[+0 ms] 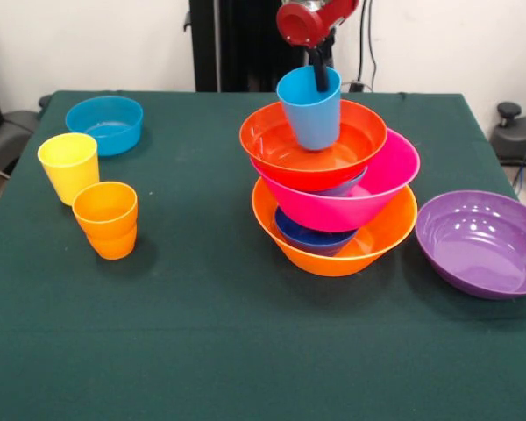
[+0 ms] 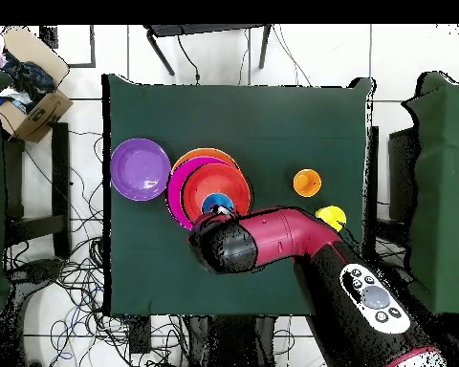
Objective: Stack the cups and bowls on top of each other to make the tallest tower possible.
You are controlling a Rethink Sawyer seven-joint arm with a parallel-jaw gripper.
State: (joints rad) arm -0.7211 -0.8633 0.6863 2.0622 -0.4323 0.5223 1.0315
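The tower stands right of the table's middle: a large orange bowl (image 1: pixel 373 241) as base, a small dark blue bowl (image 1: pixel 311 237) in it, a large pink bowl (image 1: pixel 381 189) above, then a wide red-orange bowl (image 1: pixel 289 145). A light blue cup (image 1: pixel 311 118) is held tilted in the top bowl. My gripper (image 1: pixel 319 83) comes down from above, with one finger inside the cup at its far rim, shut on it. In the overhead view the tower (image 2: pixel 190 182) and the cup (image 2: pixel 216 204) show beside my arm (image 2: pixel 272 239).
A yellow cup (image 1: pixel 68 167) and an orange cup (image 1: pixel 106 219) stand at the left, and a blue bowl (image 1: pixel 105 124) behind them. A wide purple bowl (image 1: pixel 482 246) lies right of the tower, close to the table edge.
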